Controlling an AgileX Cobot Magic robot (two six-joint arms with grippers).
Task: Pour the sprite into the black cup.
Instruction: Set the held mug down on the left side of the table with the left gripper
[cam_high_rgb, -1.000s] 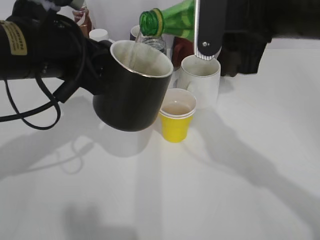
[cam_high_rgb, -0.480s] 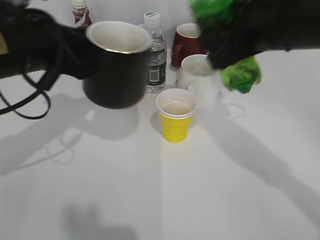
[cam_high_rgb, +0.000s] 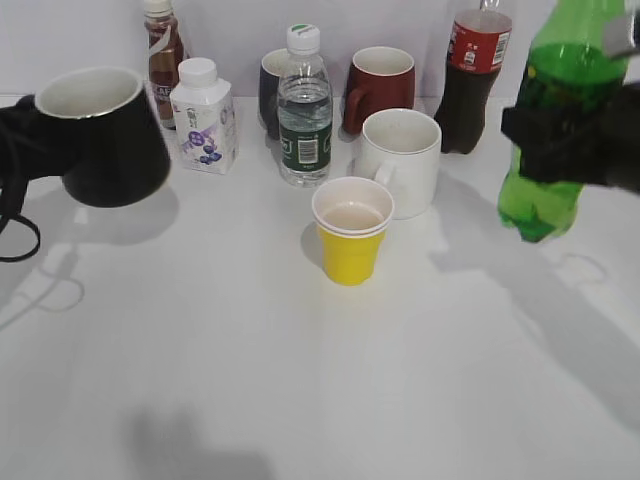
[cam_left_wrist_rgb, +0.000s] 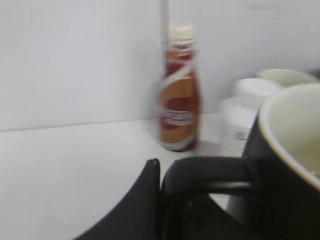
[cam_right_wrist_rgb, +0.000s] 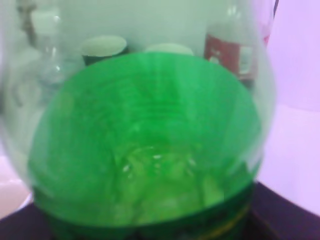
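The black cup (cam_high_rgb: 100, 140), black with a white inside, hangs above the table at the far left, held by its loop handle in my left gripper (cam_high_rgb: 20, 130). In the left wrist view the handle (cam_left_wrist_rgb: 210, 175) lies against a dark finger (cam_left_wrist_rgb: 150, 200), with the cup's rim (cam_left_wrist_rgb: 280, 130) at right. The sprite (cam_high_rgb: 560, 120), a green bottle, is held nearly upright above the table at the far right by my right gripper (cam_high_rgb: 575, 145), which is shut round its middle. Its side above the grip fills the right wrist view.
At the back stand a brown drink bottle (cam_high_rgb: 162, 50), a small white bottle (cam_high_rgb: 203, 115), a dark mug (cam_high_rgb: 270, 90), a clear water bottle (cam_high_rgb: 303, 105), a dark red mug (cam_high_rgb: 380, 88) and a cola bottle (cam_high_rgb: 472, 80). A white mug (cam_high_rgb: 402, 160) and yellow paper cup (cam_high_rgb: 350, 230) stand mid-table.
The cup and the bottle were together at the centre with the bottle tipped over the cup. Now the cup has moved left and the bottle has swung upright to the right.
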